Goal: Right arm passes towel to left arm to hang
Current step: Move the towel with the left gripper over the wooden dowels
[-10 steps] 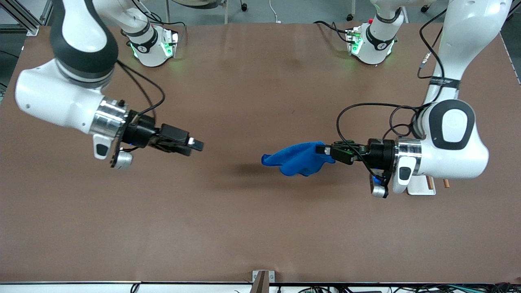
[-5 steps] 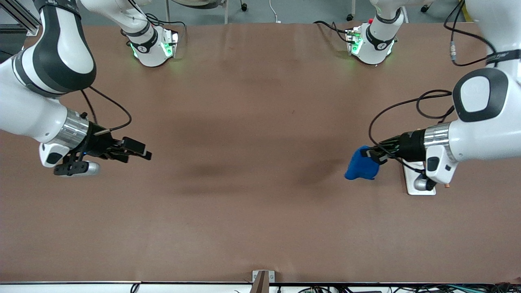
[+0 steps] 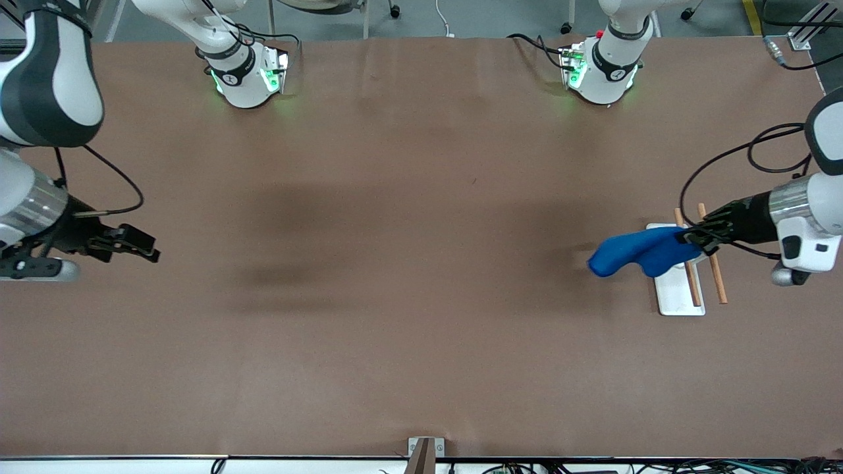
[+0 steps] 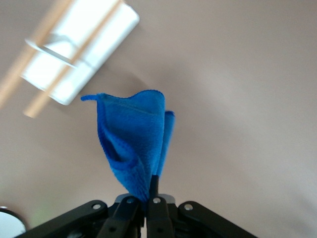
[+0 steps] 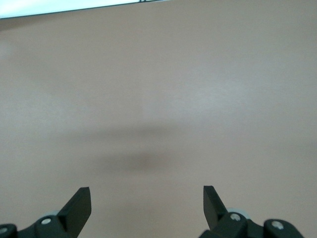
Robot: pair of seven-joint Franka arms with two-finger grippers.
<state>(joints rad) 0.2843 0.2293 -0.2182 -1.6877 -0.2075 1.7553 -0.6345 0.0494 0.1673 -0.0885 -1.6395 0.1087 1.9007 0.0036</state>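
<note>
Since passed, towel (image 3: 632,253) carried over tray (image 3: 675,297), left claw (image 3: 693,238) clamped.

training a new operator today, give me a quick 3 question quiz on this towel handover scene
1. True or false: the left gripper is shut on the blue towel.
2. What is the towel held over? A) the middle of the table B) the white rack with two wooden rods C) the right arm's base
3. Fill in: the right gripper, over the table at the right arm's end, is ____ and holds nothing.

Key: 1 true; 2 B; 3 open
</note>
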